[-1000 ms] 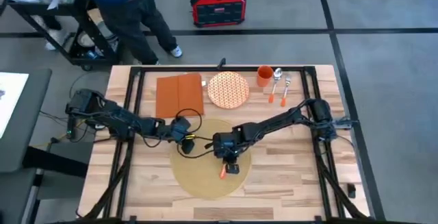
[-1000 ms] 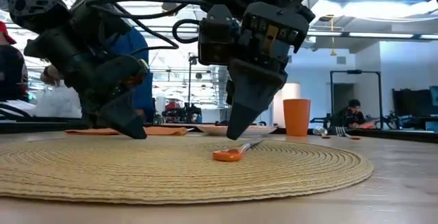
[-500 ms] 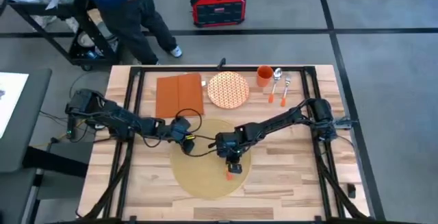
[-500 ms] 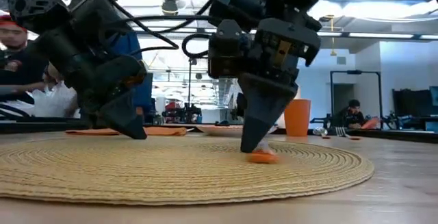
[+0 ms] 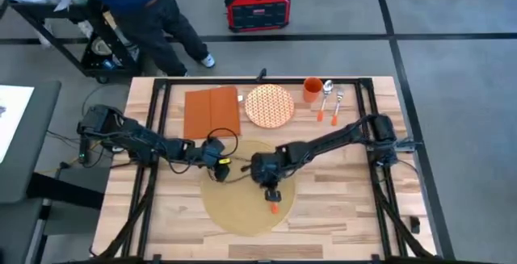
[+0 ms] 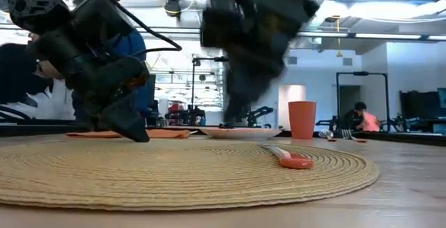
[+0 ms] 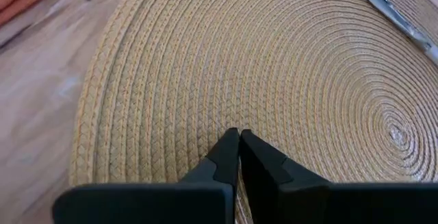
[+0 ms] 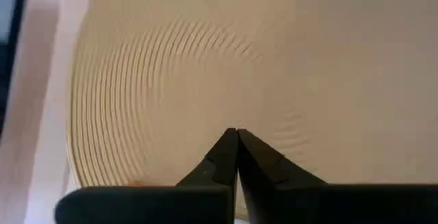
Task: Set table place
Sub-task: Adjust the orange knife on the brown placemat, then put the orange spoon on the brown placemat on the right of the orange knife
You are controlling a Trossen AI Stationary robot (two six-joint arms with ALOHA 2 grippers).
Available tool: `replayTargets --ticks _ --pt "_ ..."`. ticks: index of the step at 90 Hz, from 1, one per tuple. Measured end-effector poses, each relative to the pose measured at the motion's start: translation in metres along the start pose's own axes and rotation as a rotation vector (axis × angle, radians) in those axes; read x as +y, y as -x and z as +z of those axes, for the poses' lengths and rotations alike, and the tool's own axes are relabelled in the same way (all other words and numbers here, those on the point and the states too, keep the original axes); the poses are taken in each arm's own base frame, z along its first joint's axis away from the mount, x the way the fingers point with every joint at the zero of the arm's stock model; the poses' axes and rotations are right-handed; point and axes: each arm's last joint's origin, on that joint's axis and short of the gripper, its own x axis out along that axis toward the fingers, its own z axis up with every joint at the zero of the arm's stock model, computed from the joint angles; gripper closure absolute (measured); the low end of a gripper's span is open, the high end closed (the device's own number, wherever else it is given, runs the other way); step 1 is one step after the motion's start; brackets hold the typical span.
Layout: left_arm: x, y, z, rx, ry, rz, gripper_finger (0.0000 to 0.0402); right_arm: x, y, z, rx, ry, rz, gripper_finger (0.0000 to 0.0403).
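High view: you look straight down from well above, taking in the whole desk and the floor around it.
Low view: you look level from the desk surface, close to the placemat, into the room behind.
Left and right wrist views: you look steeply down, very near the weave.
Shared by all four: the placemat.

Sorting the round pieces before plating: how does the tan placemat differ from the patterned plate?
The placemat is much larger than the plate. The placemat is plain woven tan; the plate carries an orange-and-white pattern. The placemat lies mid-table under both grippers with an orange-handled utensil on it; the plate sits at the far edge beside the napkin with nothing on it. Both are round and lie flat on the table.
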Motion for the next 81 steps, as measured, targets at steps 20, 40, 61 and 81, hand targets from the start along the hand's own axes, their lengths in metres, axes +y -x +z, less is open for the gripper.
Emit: replayTargets --ticks 20,40,61,81 --pt "-0.015 0.003 0.011 0.045 0.048 -0.119 0.0402 -0.034 0.052 -0.008 0.116 -0.092 -0.280 0.0403" --pt "-0.039 0.006 0.037 0.052 -0.022 -0.148 0.0402 -0.074 0.051 -0.042 0.250 -0.246 -0.370 0.0403" --pt "-0.066 0.029 0.113 -0.014 -0.152 -0.122 0.0402 -0.139 0.082 -0.085 0.419 -0.529 -0.556 0.0403" --pt "-0.051 0.084 0.186 -0.222 -0.177 0.101 0.0402 -0.160 0.167 -0.129 0.220 -0.784 -0.915 0.0403"
